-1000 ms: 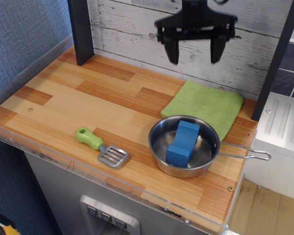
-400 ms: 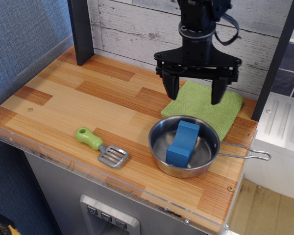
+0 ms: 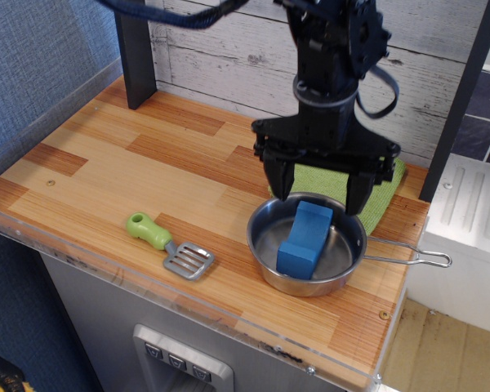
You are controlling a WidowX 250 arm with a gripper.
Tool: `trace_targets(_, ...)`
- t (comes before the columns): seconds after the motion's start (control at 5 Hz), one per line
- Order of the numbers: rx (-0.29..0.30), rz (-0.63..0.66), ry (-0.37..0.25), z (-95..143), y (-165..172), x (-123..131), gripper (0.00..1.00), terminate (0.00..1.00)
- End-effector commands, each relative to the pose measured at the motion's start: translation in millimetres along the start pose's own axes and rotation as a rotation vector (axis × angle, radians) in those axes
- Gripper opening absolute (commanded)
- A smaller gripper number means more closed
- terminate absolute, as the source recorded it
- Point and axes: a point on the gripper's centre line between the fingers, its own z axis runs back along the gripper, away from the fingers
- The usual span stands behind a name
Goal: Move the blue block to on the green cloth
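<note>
A: Gripper (image 3: 321, 186) is held w/ jaws spread wide, nothing gripped, poised just above the pan (image 3: 265, 260)'s back rim, prob. for a straddle.

B: Blue block (image 3: 305, 238) is propped inside the pan; green cloth (image 3: 382, 194) is spread just behind it.

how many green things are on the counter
2. The green cloth lies at the back right, partly hidden behind the end effector. The spatula's green handle is at the front left. Nothing else green shows.
</note>
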Motion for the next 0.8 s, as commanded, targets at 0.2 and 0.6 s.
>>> trace_targets(0.2, -0.007, -0.040, 0.018, -27.1, -2.6, -9.2, 1.00, 0.00)
trace_targets(0.6, 0.017, -0.035, 0.061, -42.5, 4.2, -15.3, 1.00, 0.00)
